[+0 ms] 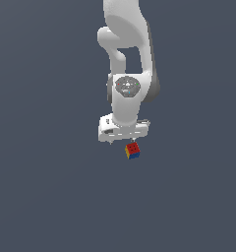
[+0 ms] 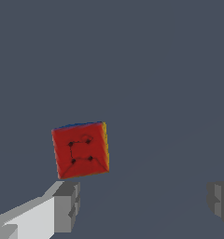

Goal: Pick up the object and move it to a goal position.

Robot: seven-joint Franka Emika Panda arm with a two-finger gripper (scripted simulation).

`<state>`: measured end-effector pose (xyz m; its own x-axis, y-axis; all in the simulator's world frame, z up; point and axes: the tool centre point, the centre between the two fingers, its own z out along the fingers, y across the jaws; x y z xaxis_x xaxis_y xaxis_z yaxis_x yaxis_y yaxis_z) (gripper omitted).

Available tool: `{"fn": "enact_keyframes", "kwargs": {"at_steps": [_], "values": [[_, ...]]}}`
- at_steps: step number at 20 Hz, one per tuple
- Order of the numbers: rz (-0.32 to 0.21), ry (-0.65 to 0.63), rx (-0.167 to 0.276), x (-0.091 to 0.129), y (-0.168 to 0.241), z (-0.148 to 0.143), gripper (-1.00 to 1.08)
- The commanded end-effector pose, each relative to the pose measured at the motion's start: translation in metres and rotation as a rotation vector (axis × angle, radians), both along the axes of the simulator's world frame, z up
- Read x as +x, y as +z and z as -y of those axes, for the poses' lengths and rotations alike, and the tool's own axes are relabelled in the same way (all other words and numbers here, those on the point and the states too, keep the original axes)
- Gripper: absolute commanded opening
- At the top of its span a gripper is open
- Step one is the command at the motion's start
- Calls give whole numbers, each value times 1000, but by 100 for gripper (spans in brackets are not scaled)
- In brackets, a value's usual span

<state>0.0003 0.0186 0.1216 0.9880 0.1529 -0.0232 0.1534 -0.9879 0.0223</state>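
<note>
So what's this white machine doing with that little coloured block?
A white robot arm hangs over a small multicoloured cube with red, blue and yellow faces, which it is meant to pick up and carry to a goal spot. Its claw is open, the grey fingers spread far wider than the cube. In the wrist view the cube sits near one finger, not centred between them, and is not gripped.

The white arm point(image 1: 126, 59) hangs straight down from above, wrist vertical, with the gripper point(image 1: 123, 140) pointing down. Its two grey-tipped fingers point(image 2: 67, 205) stand wide apart with nothing between them, as the wrist view shows.
</note>
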Motion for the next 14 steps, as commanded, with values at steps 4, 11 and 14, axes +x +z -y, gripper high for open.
{"fn": "enact_keyframes", "kwargs": {"at_steps": [4, 11, 14], "values": [[13, 83, 18, 2, -28, -39, 100], [16, 110, 26, 2, -37, -52, 100], [16, 110, 26, 2, -41, -52, 100]]}}
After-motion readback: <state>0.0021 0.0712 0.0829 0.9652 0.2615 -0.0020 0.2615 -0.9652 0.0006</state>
